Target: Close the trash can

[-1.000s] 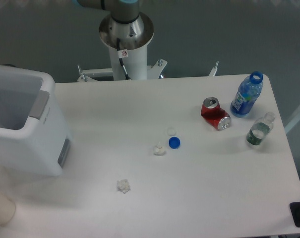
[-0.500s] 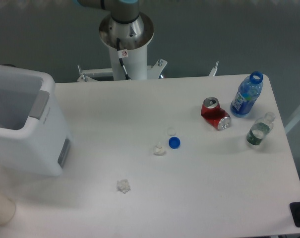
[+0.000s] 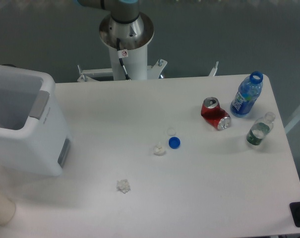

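1. I cannot see the claw in my view; only the arm base (image 3: 126, 37) stands behind the desk (image 3: 189, 198), so I cannot tell if the claw is spread or pressed together, and I cannot give places relative to it.
2. The trash can (image 3: 28, 126) sits at the left edge of the desk, its top open; I see the inside. The grey latch tab (image 3: 39, 104) is on its right rim. I cannot see the lid, it may be outside the frame.
3. I judge the closing is not yet begun. To do it well, I would first find the lid, then push it down slowly and flat until it meets the latch side, without pushing the bin sideways.
4. My count: one trash can, one red soda can (image 3: 215, 113) lying down, two bottles (blue (image 3: 247, 95), clear (image 3: 259, 129)), two caps (blue (image 3: 174, 143), clear (image 3: 171, 131)), two white paper scraps (image 3: 123, 186).
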Controlling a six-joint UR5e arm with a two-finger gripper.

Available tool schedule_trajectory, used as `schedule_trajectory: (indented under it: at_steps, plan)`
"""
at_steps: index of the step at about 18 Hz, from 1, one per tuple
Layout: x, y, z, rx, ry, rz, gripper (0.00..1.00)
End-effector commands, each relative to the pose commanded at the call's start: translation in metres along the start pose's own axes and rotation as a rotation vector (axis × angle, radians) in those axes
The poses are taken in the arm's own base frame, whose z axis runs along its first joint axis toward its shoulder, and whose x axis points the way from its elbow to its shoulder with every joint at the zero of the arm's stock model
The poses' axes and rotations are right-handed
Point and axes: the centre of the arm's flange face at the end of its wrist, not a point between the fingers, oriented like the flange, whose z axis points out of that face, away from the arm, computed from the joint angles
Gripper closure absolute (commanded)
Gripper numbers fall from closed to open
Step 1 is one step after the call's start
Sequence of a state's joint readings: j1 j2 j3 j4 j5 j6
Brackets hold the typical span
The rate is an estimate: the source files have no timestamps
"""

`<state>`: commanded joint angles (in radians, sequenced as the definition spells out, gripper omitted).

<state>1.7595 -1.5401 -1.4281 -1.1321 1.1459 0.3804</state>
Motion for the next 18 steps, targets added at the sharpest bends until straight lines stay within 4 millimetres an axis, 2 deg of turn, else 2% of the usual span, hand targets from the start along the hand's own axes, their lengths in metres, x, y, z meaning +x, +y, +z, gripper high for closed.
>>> schedule_trajectory:
  at_steps: [9,18]
  plan:
    - [-0.0018,0.0031,-0.0065,-0.017,-0.047,0.004,1.0]
    - [-0.0027,0.0068,-0.0045,-0.032,-0.047,-0.003,1.0]
